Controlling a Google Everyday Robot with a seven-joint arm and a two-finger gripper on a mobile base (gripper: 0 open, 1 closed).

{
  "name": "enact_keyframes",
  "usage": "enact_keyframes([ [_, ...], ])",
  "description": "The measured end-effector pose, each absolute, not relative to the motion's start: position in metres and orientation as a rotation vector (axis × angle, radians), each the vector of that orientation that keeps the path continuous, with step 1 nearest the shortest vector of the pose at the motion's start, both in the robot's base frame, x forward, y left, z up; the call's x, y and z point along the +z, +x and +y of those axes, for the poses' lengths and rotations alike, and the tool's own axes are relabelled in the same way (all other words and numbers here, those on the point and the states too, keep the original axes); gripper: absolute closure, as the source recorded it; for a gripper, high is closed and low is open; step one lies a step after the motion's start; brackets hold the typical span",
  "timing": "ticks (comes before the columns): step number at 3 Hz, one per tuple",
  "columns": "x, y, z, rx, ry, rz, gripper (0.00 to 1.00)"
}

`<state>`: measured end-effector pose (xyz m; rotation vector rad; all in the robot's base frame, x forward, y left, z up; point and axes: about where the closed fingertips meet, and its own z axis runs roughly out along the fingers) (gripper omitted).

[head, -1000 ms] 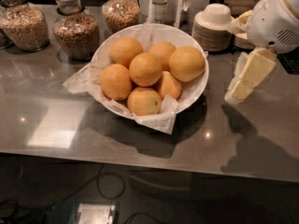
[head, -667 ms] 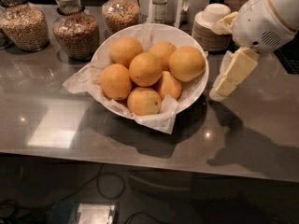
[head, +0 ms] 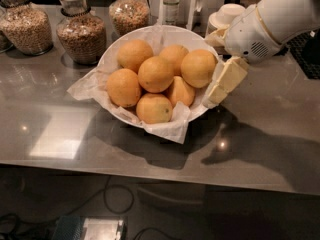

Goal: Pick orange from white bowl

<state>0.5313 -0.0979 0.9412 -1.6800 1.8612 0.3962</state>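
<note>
The white bowl (head: 116, 49), lined with crinkled white paper, stands on the grey counter and holds several oranges. The orange (head: 199, 68), slightly the largest, lies at the right side of the pile by the rim. My gripper (head: 211, 69) comes in from the upper right on a white arm and is at the bowl's right rim, next to that orange. It is open and holds nothing. One cream finger (head: 223, 81) hangs down outside the rim and the other (head: 215, 37) sits at the rim's upper right.
Three glass jars of grain (head: 80, 34) stand behind the bowl at the left. A bottle (head: 171, 4) and stacked white dishes (head: 227, 14) stand at the back. The counter's front edge (head: 150, 176) runs along the bottom.
My gripper has moved left, from right of the bowl up to its right rim beside the large orange. The oranges and bowl have not moved.
</note>
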Motion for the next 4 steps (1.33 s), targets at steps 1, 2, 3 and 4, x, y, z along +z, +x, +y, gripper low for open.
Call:
enact_keyframes([
  [1, 0.8997, 0.572, -0.0964, 0.418, -1.647, 1.96, 0.0],
  [2, 0.8988, 0.5725, -0.0961, 0.419, -1.647, 1.961, 0.0],
  [3, 0.8988, 0.5725, -0.0961, 0.419, -1.647, 1.961, 0.19],
  [4, 0.899, 0.5724, -0.0961, 0.419, -1.647, 1.961, 0.42],
])
